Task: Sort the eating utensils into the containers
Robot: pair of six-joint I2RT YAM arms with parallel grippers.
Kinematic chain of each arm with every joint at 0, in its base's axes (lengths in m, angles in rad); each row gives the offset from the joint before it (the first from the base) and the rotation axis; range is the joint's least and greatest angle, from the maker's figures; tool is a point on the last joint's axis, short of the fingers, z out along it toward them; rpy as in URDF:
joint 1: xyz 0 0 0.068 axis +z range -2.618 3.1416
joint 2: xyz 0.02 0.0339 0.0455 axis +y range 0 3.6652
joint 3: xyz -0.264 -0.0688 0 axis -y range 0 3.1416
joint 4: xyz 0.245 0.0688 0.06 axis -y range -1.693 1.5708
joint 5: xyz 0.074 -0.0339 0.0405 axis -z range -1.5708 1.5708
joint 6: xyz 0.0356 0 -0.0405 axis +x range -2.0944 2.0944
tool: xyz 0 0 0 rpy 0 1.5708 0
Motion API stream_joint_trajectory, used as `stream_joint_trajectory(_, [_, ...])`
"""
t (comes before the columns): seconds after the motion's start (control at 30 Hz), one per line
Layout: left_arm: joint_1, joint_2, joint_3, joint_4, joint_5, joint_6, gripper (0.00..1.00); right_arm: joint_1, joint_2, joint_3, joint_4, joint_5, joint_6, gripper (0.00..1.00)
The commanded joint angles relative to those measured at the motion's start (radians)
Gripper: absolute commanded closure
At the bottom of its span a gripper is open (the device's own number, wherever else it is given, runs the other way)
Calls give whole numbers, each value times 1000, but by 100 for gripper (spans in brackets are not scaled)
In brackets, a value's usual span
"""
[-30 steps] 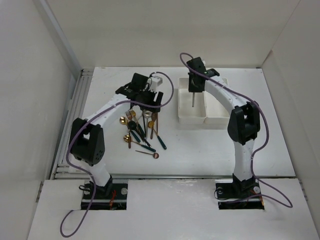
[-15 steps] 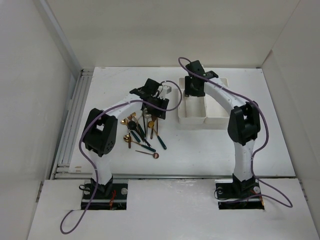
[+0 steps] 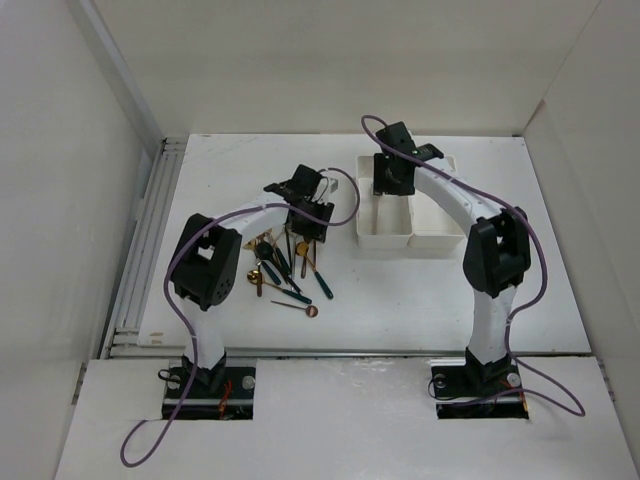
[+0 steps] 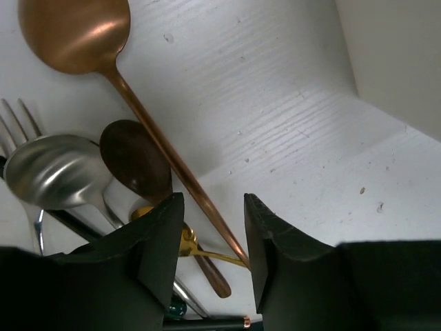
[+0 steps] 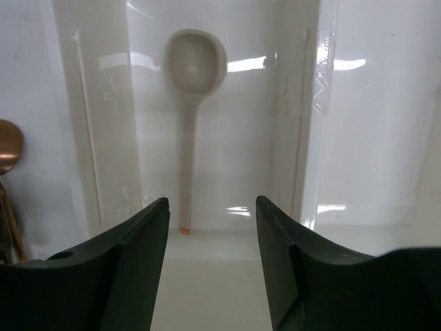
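Note:
The eating utensils point(image 3: 285, 265) lie in a loose pile left of centre. My left gripper point(image 3: 306, 216) is low over the pile's far end. Its open jaws point(image 4: 212, 231) straddle the slim handle of a copper spoon point(image 4: 72, 34), whose end touches the right finger point(image 4: 275, 255). Beside it lie a silver spoon point(image 4: 55, 169), a dark spoon point(image 4: 134, 158) and a fork point(image 4: 14, 124). The containers are two joined white bins point(image 3: 372, 236). Over the left bin my right gripper point(image 3: 390, 176) hangs open and empty point(image 5: 212, 227). A pale spoon point(image 5: 187, 138) lies flat on that bin's floor.
A small copper spoon point(image 3: 310, 310) and a gold spoon point(image 3: 255, 277) lie at the pile's near edge. A metal rail point(image 3: 140, 250) runs along the table's left side. White walls enclose the table at the back and on both sides.
My right gripper opened and the utensil it held upright now lies in the left bin. My left gripper moved right and down onto the pile, and its jaws narrowed.

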Motion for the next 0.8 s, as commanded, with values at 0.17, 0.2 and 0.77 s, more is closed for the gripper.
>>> stream_joint_trajectory(0.17, [-16,-111,-85,32,-88,-4,61,0,-51,7,23,15,11,41])
stream_joint_trajectory(0.2, [-16,-97,-94,32,-88,-4,61,0,-51,7,23,15,11,41])
stream_joint_trajectory(0.77, [-16,-2,-67,52,-7,-3,91,0,-89,-13,14,24,11,41])
